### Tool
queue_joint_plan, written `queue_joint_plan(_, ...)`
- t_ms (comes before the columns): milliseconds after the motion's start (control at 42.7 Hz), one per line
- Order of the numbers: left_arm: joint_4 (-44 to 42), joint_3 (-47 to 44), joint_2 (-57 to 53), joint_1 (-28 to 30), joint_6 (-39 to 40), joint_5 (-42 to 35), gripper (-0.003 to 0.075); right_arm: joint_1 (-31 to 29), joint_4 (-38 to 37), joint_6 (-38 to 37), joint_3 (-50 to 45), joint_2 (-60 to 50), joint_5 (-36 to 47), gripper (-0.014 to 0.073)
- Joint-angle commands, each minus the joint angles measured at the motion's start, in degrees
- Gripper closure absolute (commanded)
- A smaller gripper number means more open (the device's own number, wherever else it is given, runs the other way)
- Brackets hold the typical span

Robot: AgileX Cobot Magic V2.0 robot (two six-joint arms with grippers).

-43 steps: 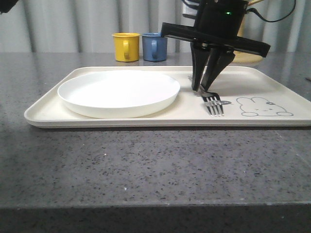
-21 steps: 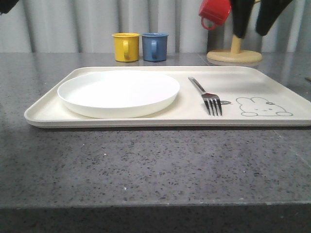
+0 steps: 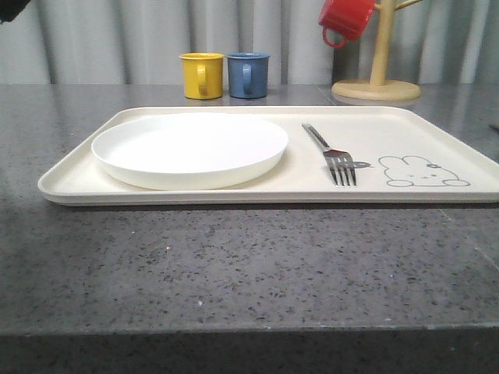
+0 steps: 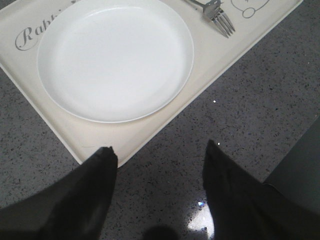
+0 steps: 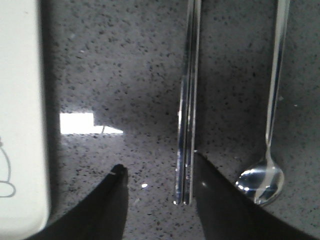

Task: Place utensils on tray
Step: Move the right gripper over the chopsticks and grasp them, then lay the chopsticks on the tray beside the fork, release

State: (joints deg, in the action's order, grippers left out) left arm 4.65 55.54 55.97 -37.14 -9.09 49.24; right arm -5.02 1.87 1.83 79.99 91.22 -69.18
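Note:
The cream tray (image 3: 78, 183) holds the white plate (image 3: 189, 148) on its left half and the steel fork (image 3: 331, 154) lying flat beside the rabbit drawing (image 3: 421, 172). In the left wrist view the plate (image 4: 115, 57), the fork tines (image 4: 220, 19) and the tray's corner (image 4: 90, 145) show; my left gripper (image 4: 160, 152) is open over bare counter just off that corner. In the right wrist view the chopsticks (image 5: 188, 100) lie side by side on the counter with the spoon (image 5: 267, 150) beside them. My right gripper (image 5: 159, 167) is open above them, chopstick tips close by one finger.
A yellow mug (image 3: 202, 75) and a blue mug (image 3: 248, 75) stand behind the tray. A red mug (image 3: 345, 19) hangs on a wooden mug tree (image 3: 378, 82) at the back right. The tray's edge (image 5: 22, 125) lies off to one side of the chopsticks.
My right gripper let go of the fork on the tray, rose and left the front view. The fork stays flat by the rabbit drawing.

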Motion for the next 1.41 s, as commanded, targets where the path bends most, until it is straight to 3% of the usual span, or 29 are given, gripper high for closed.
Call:
queue_joint_plan(0, 0.3, 1.5, -0.6, -0.3, 0.7, -3.3, 0.0331, -2.2, 1.0, 1.9, 0.1, -1.7, 3.2, 0.0244)
queue_joint_plan(515, 0.3, 1.5, -0.6, -0.3, 0.7, -3.7, 0.0331, -2.9, 0.9, 3.1, 0.1, 5.7, 2.7, 0.0247)
queue_joint_plan(797, 0.3, 1.5, -0.6, -0.3, 0.7, -3.7, 0.0331, -2.9, 0.9, 3.1, 0.2, 7.1, 2.1, 0.0485)
queue_joint_plan(1031, 0.3, 1.5, -0.6, -0.3, 0.7, -3.7, 0.0331, -2.7, 2.0, 3.1, 0.8, 6.6, 1.7, 0.0517)
queue_joint_plan(1172, 0.3, 1.5, -0.6, -0.3, 0.7, -3.7, 0.0331, -0.3, 6.5, 4.2, 2.6, 4.9, 0.5, 0.0517)
queue_joint_plan(1382, 0.3, 1.5, -0.6, -0.3, 0.7, -3.7, 0.0331, 9.1, 13.2, 4.9, 6.7, 3.6, -0.2, 0.0517)
